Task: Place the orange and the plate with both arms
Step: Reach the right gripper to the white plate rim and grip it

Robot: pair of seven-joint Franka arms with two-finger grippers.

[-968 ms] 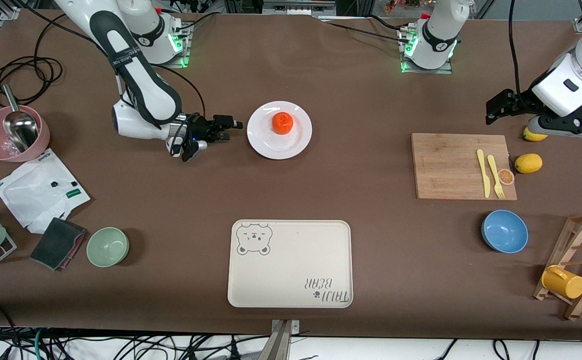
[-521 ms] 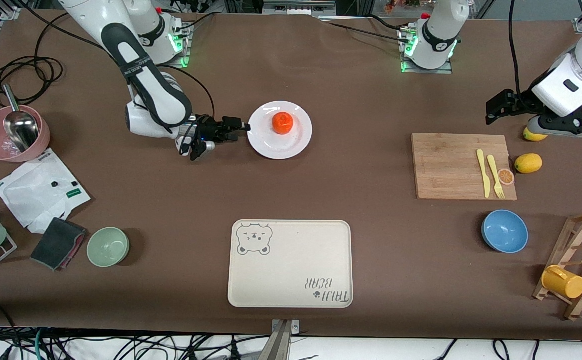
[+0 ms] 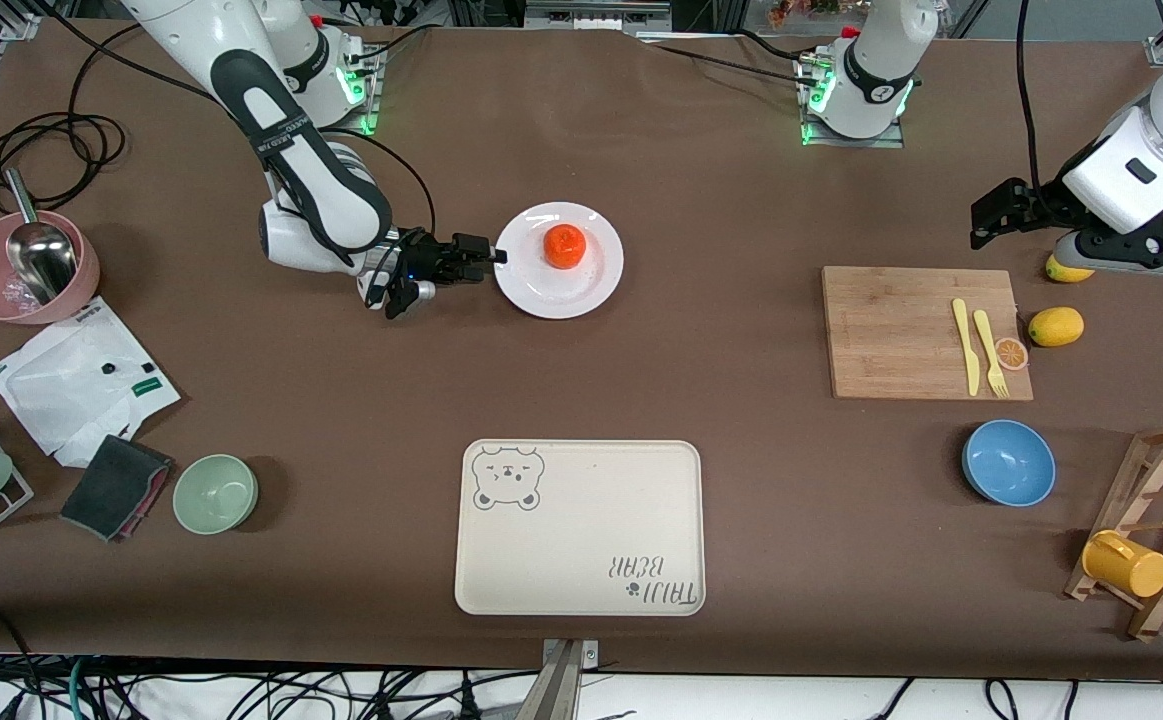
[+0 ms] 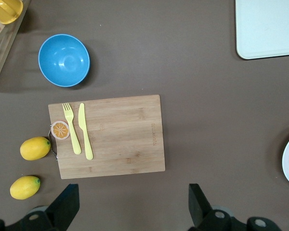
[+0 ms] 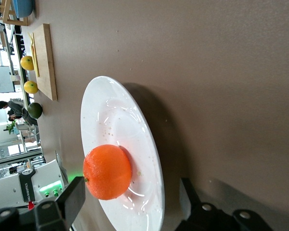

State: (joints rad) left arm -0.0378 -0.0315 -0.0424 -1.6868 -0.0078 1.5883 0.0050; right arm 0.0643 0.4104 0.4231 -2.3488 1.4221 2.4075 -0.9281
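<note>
I'm looking down on a long table (image 3: 741,480) under a brown cloth, with both arm bases bolted along its upper edge and cables trailing off the right arm's end.

The plate (image 3: 601,285) sits on the cloth in the middle stretch, closer to the bases than the tray (image 3: 581,530), which lies near the front camera's edge. The orange (image 3: 564,246) rests on the plate, slightly off centre toward the bases.

My right gripper (image 3: 486,258) is down at the plate's rim on the side toward the right arm's end. In the right wrist view its two fingers (image 5: 70,202) stand apart with the plate edge between them, one above the rim and one below; I can't tell if they touch it.

My left gripper (image 3: 983,222) waits in the air toward the left arm's end, over the cloth just beside the cutting board (image 3: 901,330), jaws spread wide and holding nothing. The board carries a yellow knife (image 3: 963,345), a yellow fork (image 3: 989,352) and an orange slice (image 3: 1011,352). Two lemons (image 3: 1055,326) lie just beside it, and a blue bowl (image 3: 1008,462) sits nearer the front camera.
</note>
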